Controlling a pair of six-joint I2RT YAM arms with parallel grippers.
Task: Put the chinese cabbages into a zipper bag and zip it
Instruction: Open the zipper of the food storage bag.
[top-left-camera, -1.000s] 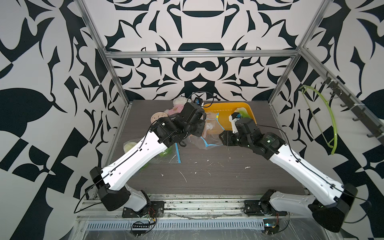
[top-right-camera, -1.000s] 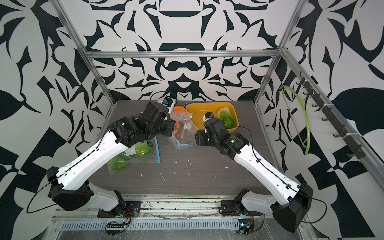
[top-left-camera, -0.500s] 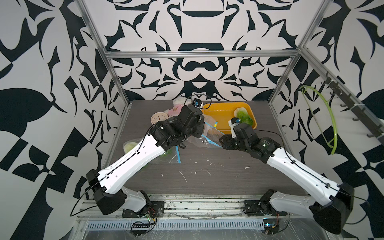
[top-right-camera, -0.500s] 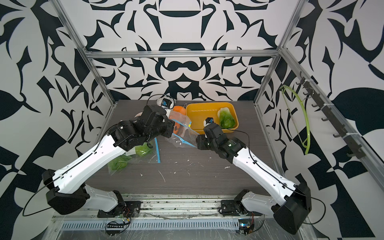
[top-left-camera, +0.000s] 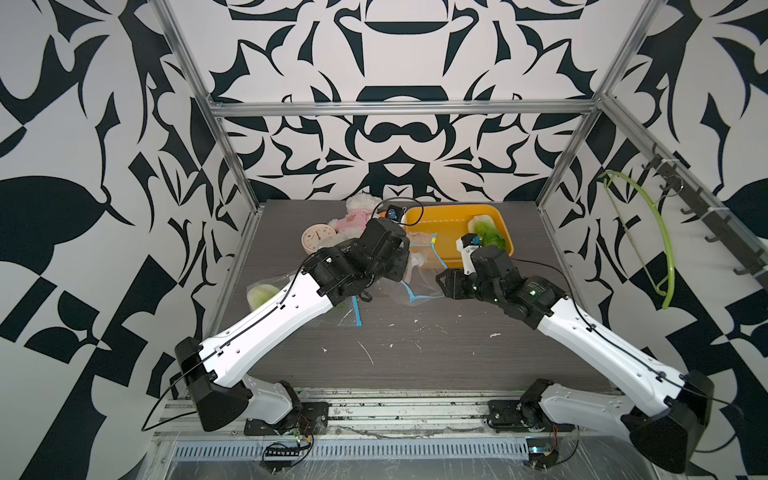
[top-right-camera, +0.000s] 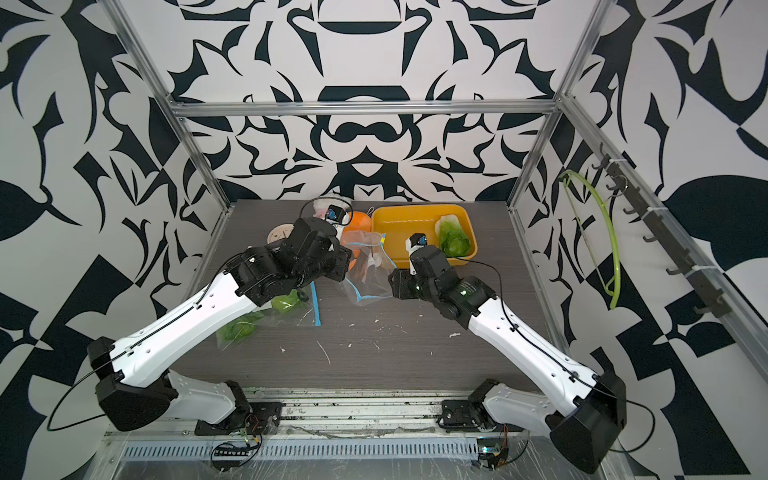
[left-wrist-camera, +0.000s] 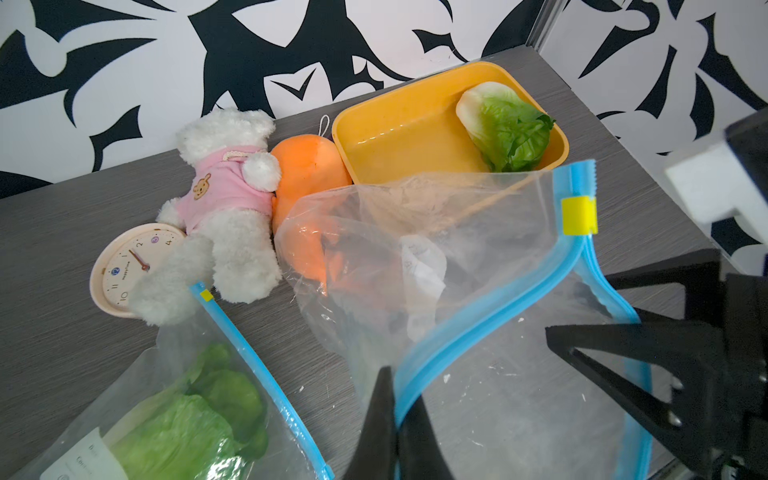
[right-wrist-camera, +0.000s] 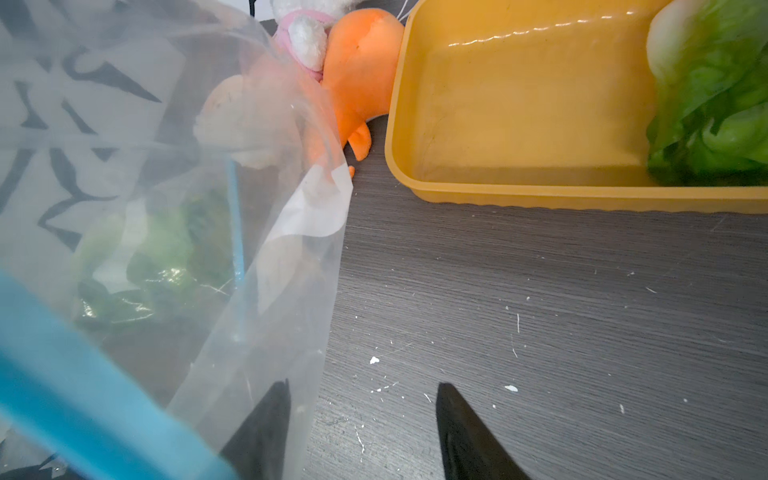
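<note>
Grey table (top-left-camera: 415, 353), patterned walls. One chinese cabbage (top-right-camera: 453, 239) in yellow tray (top-right-camera: 407, 224), far right; long axis nearly front-to-back, white stem toward back wall, leaves toward front. Left gripper (left-wrist-camera: 398, 409) pinched on zipper bag (left-wrist-camera: 478, 291) blue rim. Right gripper (right-wrist-camera: 362, 386) jaws apart beside bag.

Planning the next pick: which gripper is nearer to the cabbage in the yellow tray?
Right. The right gripper is open just in front of the tray holding the cabbage; the left gripper is farther off, shut on the bag.
</note>
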